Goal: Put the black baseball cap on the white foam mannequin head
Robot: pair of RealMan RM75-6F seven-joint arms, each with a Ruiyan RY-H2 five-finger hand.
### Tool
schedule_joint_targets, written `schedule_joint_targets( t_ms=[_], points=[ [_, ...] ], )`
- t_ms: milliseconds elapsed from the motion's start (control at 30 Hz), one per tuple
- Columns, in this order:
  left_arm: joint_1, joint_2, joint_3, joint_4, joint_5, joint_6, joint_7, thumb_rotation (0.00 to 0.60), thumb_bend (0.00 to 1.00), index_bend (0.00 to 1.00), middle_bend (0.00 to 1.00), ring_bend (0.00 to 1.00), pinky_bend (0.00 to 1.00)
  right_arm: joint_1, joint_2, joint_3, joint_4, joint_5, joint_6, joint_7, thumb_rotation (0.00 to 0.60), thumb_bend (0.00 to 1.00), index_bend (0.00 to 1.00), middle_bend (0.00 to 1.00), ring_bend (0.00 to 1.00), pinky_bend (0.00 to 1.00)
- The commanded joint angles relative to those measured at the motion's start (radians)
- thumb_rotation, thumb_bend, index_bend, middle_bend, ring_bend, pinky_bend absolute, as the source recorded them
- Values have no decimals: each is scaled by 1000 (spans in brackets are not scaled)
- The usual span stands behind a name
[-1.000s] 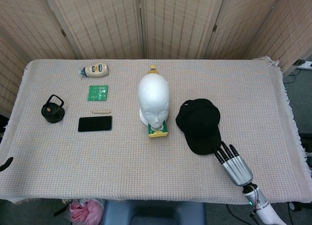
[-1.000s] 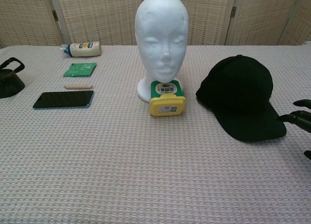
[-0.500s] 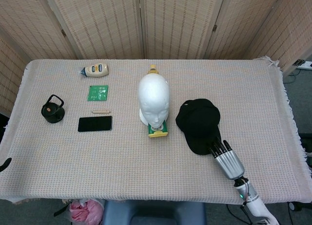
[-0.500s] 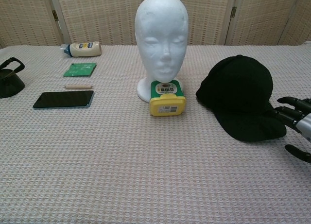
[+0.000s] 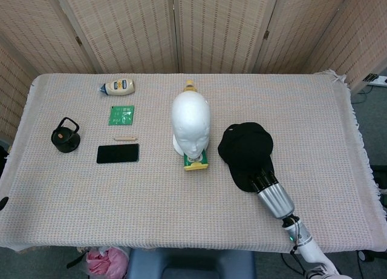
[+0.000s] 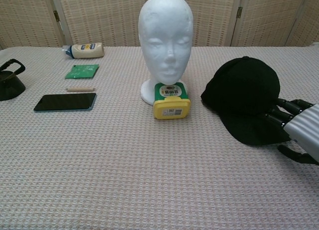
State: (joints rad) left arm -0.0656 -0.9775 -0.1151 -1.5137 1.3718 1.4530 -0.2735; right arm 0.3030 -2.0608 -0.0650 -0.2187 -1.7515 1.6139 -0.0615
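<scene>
On woven cloth (image 5: 151, 182): domed black cap (image 5: 245, 147), smooth foam head (image 5: 191, 124).

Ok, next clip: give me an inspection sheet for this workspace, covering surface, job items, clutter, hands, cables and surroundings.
Surface: table under a pale waffle-weave cloth, fringed at the right edge.
Job's things: black baseball cap lies flat, right of the white foam mannequin head, which stands upright and bare.
Clutter: yellow-green container against the head's base; phone; small wooden stick; green packet; squeeze bottle lying down; black kettle.
Hands: right hand at the cap's brim, fingers over its edge; grip not confirmed. Left hand barely in view, a fingertip at the left edge.
Cables: power strip at far right, off the table.
Surroundings: woven folding screens behind; pink bag under the table.
</scene>
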Motion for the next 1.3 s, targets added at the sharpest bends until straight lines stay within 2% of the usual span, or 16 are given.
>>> schedule_joint_targets(
  t_ms=[33,333,600,767,1000,1167,1300],
  points=[
    [2,3,0,5,1,1,-8,600,246,109,0,14,183,7,-9,-5,9,3,-12,-14,600,237,234,304,169,332],
    [10,9,1,33,-5,-5,-44,600,246,110,0,15,183,49,-36,5,31,28,-60,-33,600,251,234,317,169,332],
    [11,6,2,49,-1,-6,-58,600,246,110,0,15,183,78,-53,11,49,44,-59,-38,600,269,261,347,197,347],
    [16,4,0,53,-4,2,-56,600,246,111,0,14,183,99,-65,18,76,55,-47,-49,600,318,389,442,297,444],
    [29,-2,-4,61,-8,26,-49,600,246,110,0,15,183,135,-88,44,97,91,-99,-51,600,364,590,593,466,648],
    [41,-7,-6,70,-8,47,-57,600,246,111,0,15,183,153,-99,68,104,121,-113,-31,600,424,679,656,531,733],
    [49,-11,-9,76,-7,63,-54,600,246,111,0,14,183,168,-100,104,98,158,-73,19,600,497,735,699,580,797]
  ],
)
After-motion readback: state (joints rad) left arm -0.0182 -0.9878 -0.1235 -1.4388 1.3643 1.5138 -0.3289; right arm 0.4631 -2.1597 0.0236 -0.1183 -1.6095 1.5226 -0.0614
